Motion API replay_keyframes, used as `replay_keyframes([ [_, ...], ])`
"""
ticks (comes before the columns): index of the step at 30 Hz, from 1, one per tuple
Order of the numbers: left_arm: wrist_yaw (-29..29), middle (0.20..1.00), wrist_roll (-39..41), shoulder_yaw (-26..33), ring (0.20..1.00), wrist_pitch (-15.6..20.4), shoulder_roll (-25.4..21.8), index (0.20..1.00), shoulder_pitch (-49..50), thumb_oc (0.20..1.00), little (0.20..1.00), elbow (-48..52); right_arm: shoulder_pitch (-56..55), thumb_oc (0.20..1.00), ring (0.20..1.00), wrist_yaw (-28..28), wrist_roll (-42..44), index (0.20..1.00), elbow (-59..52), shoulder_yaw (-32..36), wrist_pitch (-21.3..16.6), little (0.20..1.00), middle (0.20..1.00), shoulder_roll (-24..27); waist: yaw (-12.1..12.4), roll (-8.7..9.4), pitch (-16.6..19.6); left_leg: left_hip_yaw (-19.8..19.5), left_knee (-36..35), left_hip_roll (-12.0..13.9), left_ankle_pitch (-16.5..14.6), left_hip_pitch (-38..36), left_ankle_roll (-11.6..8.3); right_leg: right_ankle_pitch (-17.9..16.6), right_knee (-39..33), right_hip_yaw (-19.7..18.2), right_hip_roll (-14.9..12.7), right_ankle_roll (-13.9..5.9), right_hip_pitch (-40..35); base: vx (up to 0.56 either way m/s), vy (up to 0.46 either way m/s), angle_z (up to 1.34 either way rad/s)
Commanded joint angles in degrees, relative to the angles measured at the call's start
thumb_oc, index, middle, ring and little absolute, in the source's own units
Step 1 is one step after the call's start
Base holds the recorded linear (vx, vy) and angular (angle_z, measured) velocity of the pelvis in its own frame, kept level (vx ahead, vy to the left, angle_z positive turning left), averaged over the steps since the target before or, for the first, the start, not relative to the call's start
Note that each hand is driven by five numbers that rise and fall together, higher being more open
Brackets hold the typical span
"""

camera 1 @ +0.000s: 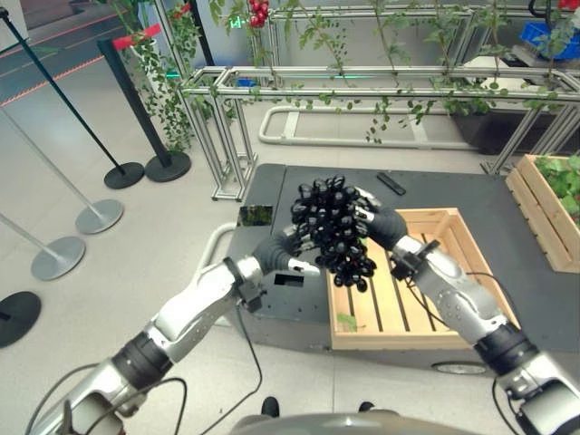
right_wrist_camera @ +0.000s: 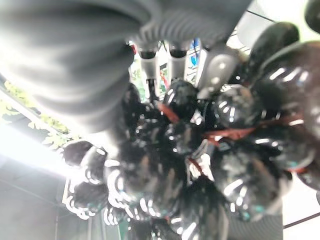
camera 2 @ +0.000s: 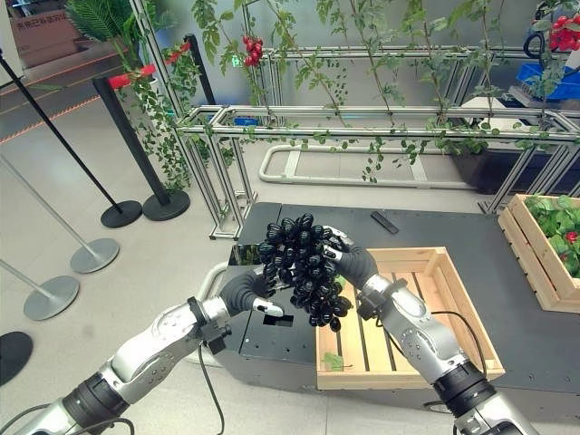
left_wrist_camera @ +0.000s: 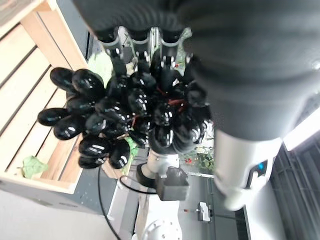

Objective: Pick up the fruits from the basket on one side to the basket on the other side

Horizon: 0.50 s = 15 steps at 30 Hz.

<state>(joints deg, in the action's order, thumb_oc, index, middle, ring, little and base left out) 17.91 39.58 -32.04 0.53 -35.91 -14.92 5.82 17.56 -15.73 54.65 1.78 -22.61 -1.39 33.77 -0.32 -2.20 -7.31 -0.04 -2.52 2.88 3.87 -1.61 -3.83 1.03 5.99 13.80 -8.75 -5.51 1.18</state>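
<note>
A dark surface (camera 1: 507, 227) stood before me, carrying a slatted wooden crate (camera 1: 435, 299) with a leaf (camera 1: 347, 321) inside. Above its left edge, my right hand (camera 1: 381, 222) curled its fingers around a bunch of black grapes (camera 1: 337, 231), my left hand open beside them. Beyond lay a small black remote (camera 1: 391, 183).
</note>
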Motion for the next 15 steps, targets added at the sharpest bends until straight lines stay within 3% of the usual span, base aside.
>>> replay_keyframes([
  [1,-0.25,1.0,-2.35,2.03,1.0,3.99,-0.18,1.0,-1.62,1.0,1.0,1.68,4.79,0.2,0.2,-0.45,0.22,0.2,-8.16,5.18,-5.94,0.2,0.2,-3.16,1.01,4.73,0.92,0.28,2.65,-3.44,-5.47,-0.35,2.02,-2.43,-2.64,1.68,-2.01,-3.9,-2.36,0.0,0.0,0.0],
  [15,-2.51,1.0,-8.05,7.59,1.0,6.23,1.58,1.0,2.82,1.0,1.0,2.55,7.49,0.2,0.2,0.61,0.08,0.2,-10.99,6.15,-6.69,0.2,0.2,-2.02,1.64,5.47,1.68,0.12,2.7,-3.17,-5.81,-0.59,2.02,-2.2,-2.69,1.72,-1.7,-3.68,-2.65,0.0,-0.002,0.0],
])
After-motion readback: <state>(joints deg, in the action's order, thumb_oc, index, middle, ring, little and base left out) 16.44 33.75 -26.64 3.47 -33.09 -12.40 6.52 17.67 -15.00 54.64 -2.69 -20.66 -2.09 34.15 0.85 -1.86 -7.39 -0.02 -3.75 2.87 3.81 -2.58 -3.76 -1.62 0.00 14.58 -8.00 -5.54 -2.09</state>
